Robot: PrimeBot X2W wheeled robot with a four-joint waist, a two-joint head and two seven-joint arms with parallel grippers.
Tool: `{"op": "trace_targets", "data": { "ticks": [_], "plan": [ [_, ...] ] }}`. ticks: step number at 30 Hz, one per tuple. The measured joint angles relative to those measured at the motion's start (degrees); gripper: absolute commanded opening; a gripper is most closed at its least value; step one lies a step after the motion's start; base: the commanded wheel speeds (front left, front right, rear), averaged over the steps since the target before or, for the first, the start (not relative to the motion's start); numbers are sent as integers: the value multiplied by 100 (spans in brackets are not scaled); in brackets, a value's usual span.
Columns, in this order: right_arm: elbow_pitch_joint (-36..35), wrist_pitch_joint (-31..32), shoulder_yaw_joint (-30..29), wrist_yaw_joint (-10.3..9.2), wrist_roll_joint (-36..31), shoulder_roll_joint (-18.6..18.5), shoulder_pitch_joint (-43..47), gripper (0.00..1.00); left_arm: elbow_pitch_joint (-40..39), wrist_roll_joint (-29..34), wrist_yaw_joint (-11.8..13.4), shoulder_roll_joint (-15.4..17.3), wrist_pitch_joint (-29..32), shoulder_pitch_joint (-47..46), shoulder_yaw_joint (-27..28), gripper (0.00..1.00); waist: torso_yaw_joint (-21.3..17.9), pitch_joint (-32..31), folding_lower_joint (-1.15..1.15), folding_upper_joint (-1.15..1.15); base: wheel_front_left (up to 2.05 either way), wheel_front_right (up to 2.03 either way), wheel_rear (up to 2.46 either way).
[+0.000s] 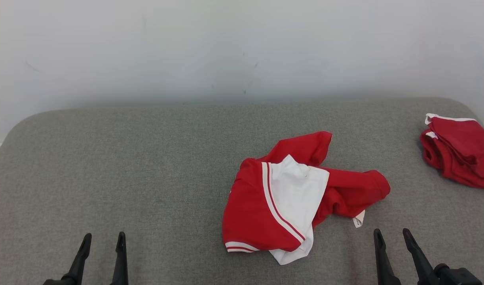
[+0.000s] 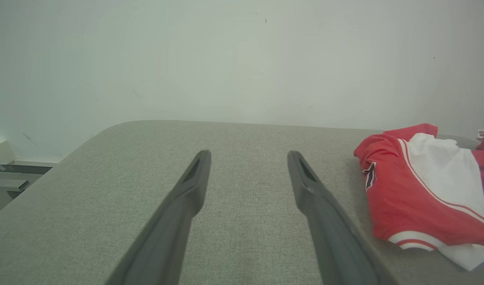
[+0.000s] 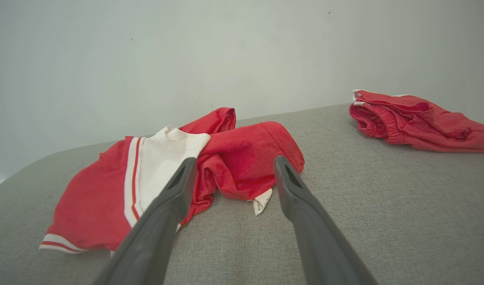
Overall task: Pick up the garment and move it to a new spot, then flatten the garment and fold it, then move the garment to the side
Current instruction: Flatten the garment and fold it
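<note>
Garment [image 1: 249, 206] lies crumpled, its white tag [image 1: 359, 219] unreadable — left pincer [image 1: 104, 235] and right pincer [image 1: 391, 230] both agape, empty.

Bright, even, diffuse light in all three views; no glare, no hard shadows. Head view sharp: weave of the grey fabric-topped table [image 1: 147, 170] reads clearly. The wall [image 1: 242, 47] dims to a soft grey band just above the table's far edge and darkens slightly toward the picture corners. The red-and-white garment [image 1: 289, 198] throws only a thin soft shadow along its near edge. Wrist views hazy, low contrast, greenish cast. Dark fingers of left gripper [image 2: 248, 154] and right gripper [image 3: 235, 158] go soft toward the bottom edge. Wide-angle bend: table's far edge curves in left wrist view.
</note>
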Motion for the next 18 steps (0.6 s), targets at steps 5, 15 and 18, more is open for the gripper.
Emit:
{"op": "trace_targets", "data": {
  "ticks": [5, 15, 18],
  "plan": [
    [-3, 12, 8, 0, 0, 1, 3, 100, 36, 73, -98, -82, 0, -1, 102, 100, -6, 17, 0, 0, 0, 0, 0],
    [11, 24, 93, 0, 7, 18, -73, 100, 181, 400, -409, -313, 0, -479, -299, 100, -177, 153, 0, 0, 0, 0, 0],
    [25, 23, 97, 0, 20, 23, -164, 100, 323, 511, -525, -388, 0, -815, -641, 100, -281, 225, 1, 0, 0, 0, 0]
  ]
}}
